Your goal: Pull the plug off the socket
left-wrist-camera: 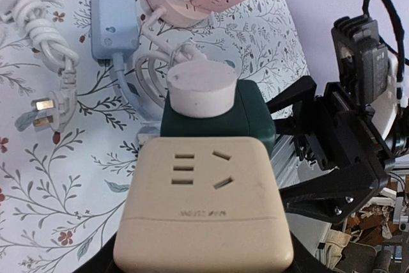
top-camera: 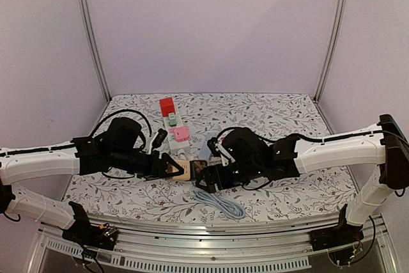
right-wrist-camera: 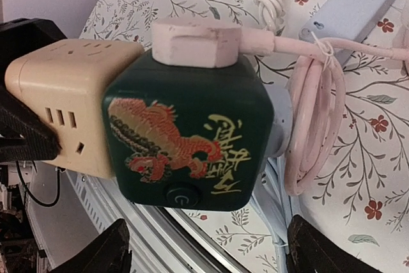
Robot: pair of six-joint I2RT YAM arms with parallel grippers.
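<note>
The left gripper (top-camera: 171,169) clamps the beige socket cube (left-wrist-camera: 204,202), and seated against that cube's outer face is the green plug block (right-wrist-camera: 192,139), hard, light and glossy-looking, which the right gripper (right-wrist-camera: 209,228) straddles wide open and empty; I'd pinch its flat sides squarely.

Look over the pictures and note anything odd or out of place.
A stacked chain stands out: the green cube sits plugged into the beige socket cube in the left hand, with a white plug on its top.
</note>
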